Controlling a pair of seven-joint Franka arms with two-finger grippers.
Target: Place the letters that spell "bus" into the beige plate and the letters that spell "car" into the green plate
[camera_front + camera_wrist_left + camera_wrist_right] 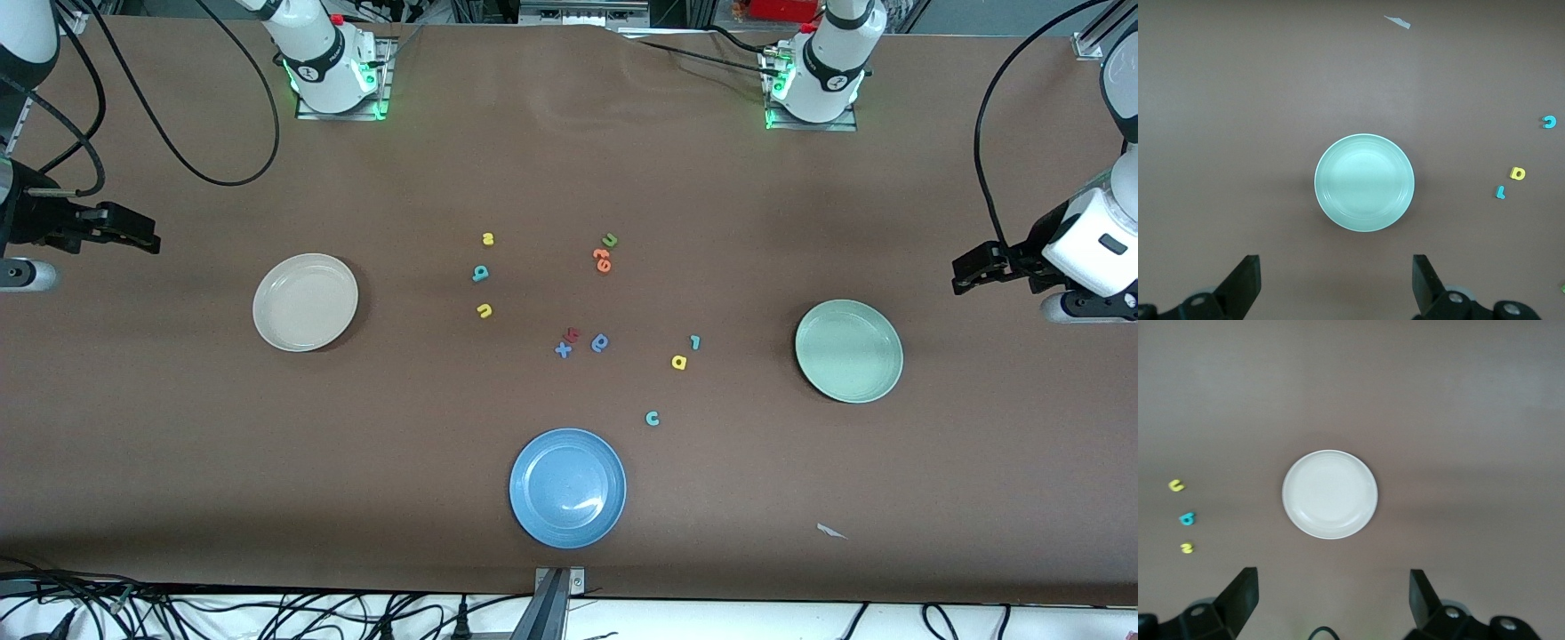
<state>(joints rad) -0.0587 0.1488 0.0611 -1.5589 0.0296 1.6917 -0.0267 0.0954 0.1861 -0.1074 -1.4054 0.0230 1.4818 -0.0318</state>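
The left pincer (965, 274) hangs spread and empty over the worktop (569, 551) at its own end near the green plate (849, 351), and the right pincer (147, 238), equally spread and empty, hangs near the beige plate (305, 302). Both plates are bare, so no letter is yet sorted. The yellow s (487, 238), teal b (480, 274) and yellow u (484, 310) lie mid-worktop toward the beige plate, the teal r (695, 341), yellow a (679, 362) and teal c (652, 419) toward the green plate: all six placements seem left to do.
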